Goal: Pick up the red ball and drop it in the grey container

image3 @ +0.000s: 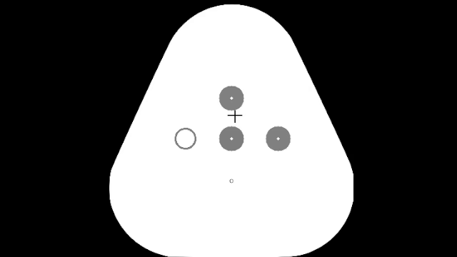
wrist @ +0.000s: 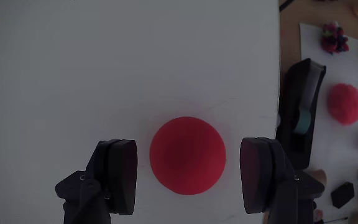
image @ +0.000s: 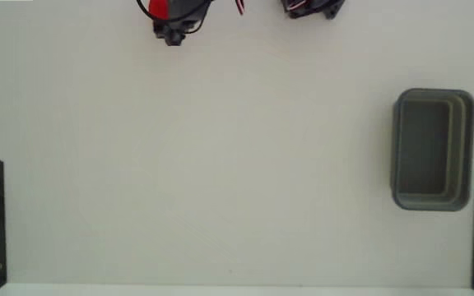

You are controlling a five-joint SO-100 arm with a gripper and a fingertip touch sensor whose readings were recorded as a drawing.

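My hand point(wrist: 188, 177) is spread wide, with the ball point(wrist: 188, 155) between its fingers.

In the wrist view my two dark fingers point(wrist: 122, 176) stand either side of the red ball, a gap showing on each side, so neither pad touches it; the ball lies on the white tabletop point(wrist: 104, 74). Past the tabletop's right edge in that view sit a black holder and assorted small objects, among them another red ball, a purple die and a black block. In the fixed view only a bit of my arm point(image: 174, 18) shows at the top edge, left of centre, with a patch of red in it. The container point(image: 433, 150) sits well apart, near the tabletop's right edge, empty.
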